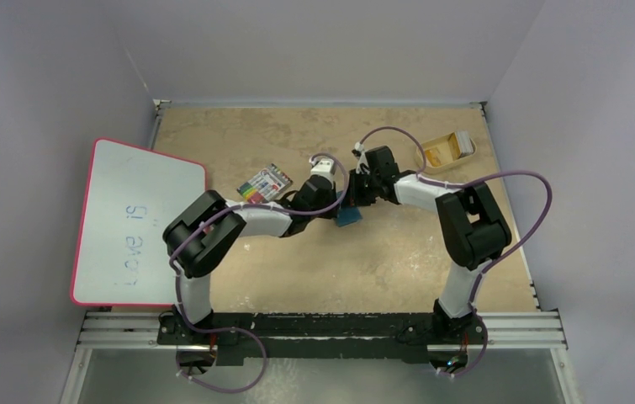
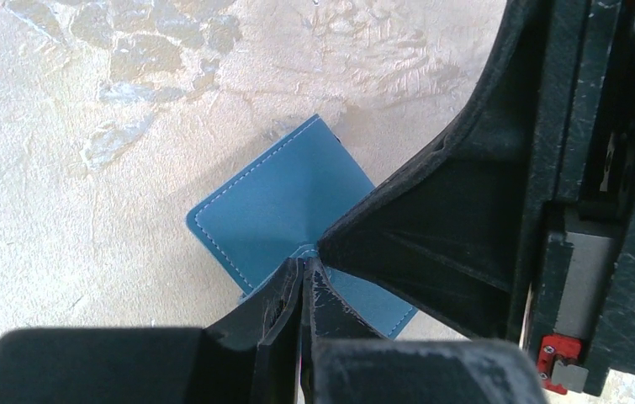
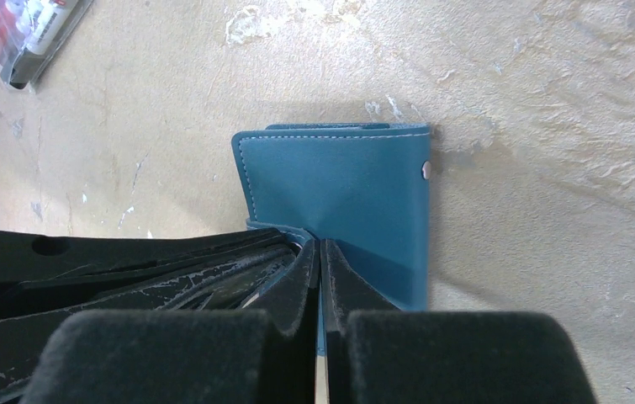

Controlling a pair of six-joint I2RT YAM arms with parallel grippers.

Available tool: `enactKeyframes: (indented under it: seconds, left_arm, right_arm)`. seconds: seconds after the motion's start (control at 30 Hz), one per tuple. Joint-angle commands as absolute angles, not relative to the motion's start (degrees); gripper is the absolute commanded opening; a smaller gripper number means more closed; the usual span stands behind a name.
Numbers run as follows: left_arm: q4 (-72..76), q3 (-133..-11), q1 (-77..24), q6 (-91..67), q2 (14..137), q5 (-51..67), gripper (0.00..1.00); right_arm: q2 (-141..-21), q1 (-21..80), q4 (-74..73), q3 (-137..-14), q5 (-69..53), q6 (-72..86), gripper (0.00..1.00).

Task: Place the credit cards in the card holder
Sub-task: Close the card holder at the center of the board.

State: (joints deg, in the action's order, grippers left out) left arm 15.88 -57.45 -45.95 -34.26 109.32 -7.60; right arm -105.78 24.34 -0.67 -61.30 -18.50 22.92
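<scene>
1. Mottled tan bench (image 1: 297, 261), grey walls on three sides.
2. The small teal-blue stitched bifold card holder (image 3: 339, 185) lay mid-bench between the arms and looked folded shut.
3. The left pincer (image 2: 301, 269) was clenched on its edge. The right pincer (image 3: 320, 248) was clenched on a flap from the other side.
4. The step looked like opening it: one side pins its half down, the other peels slowly. Don't lift the whole thing.
5. The thin orange-yellow and whitish credit cards (image 1: 441, 153) sat in a shallow tan tray (image 1: 422, 158), far right, well apart from both pincers.

Probably a robotics lab: two arms (image 1: 255, 220) bolted to a metal rail (image 1: 129, 321) at a plain-walled table (image 1: 381, 269).
</scene>
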Motion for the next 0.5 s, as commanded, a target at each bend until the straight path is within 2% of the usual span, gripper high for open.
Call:
enactKeyframes:
  seconds: [0.0,0.27,0.3,0.47]
  left_arm:
    - [1.34,-54.82,-47.72,-31.54,113.47,-7.81,0.0]
    - [-10.93,-68.12,-42.02,-29.93,102.31,-8.86,0.0]
    - [-12.01,-69.31,-41.27,-29.97,100.01,-9.04,0.01]
    - [-16.36,-72.45,-39.44,-29.13,89.29,-14.76,0.23]
  right_arm:
    - [-108.77,26.57,-0.99,-58.13,-15.4,23.09,0.0]
    - [-101.26,25.63,-7.75,-66.16,-13.43,23.1,0.0]
    - [-98.89,25.33,-8.13,-66.55,-12.77,23.19,0.02]
    - [-87.7,25.02,-5.88,-63.11,-7.95,22.58,0.17]
